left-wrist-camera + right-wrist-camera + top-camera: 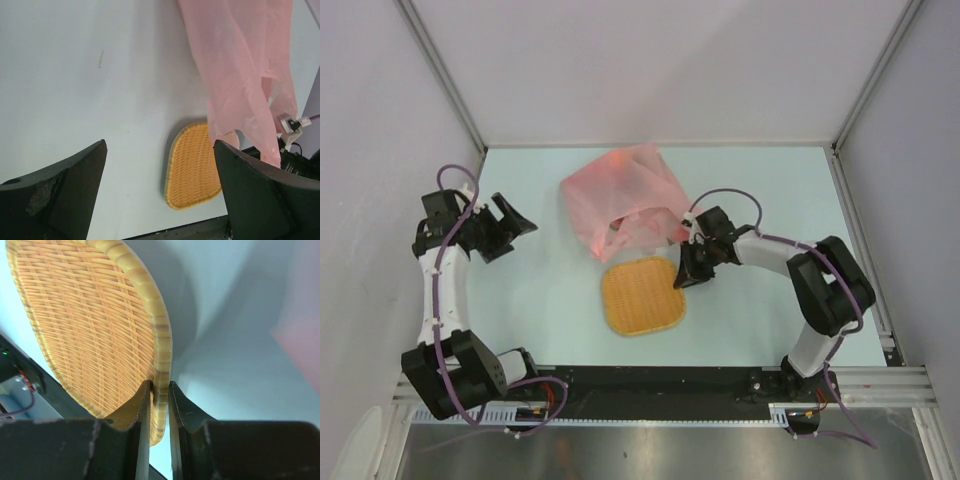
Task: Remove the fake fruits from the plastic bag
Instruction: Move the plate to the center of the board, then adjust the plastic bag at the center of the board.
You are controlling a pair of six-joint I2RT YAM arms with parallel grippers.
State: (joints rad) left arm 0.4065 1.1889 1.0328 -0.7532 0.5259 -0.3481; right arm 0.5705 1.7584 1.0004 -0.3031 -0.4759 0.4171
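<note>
Enclosing pale table [540,300]: white walls [660,60]; bag [620,185], mat [642,296] on top

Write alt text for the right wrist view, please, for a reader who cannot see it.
The right tool is shut on the rim of a woven orange-tan mat that fills the left of the frame. A blurred pink plastic bag shows at the right edge.

A robot lab cell: plain white panels [670,70] in aluminium framing [440,70] enclose a pale tabletop [550,300].
</note>
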